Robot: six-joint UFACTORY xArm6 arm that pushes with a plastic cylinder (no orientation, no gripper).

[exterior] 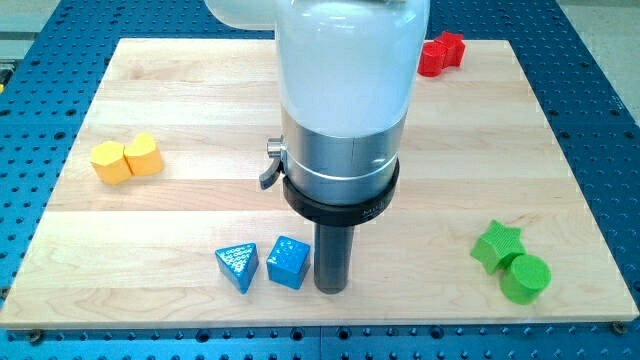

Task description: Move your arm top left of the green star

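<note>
Green star (496, 244) sits far right touching the green cylinder (525, 278), but my tip (331, 289) has no fingers and is parked just right of the blue cube (288, 262), so long trek.

On the board (200, 200), my tip (331, 289) stands near the bottom edge, just beside the cube (288, 262) at its three o'clock. The triangular block (238, 266) lies just beside that cube at its nine o'clock. The star (497, 245) sits well apart from my tip at three o'clock, touching the cylinder (525, 278) at its own four o'clock. A hexagonal block (110, 161) and a heart-shaped block (144, 154) touch each other at ten o'clock from my tip. Another star-like block (441, 52) sits at one o'clock, by the top edge, clear of the arm (345, 90).
</note>
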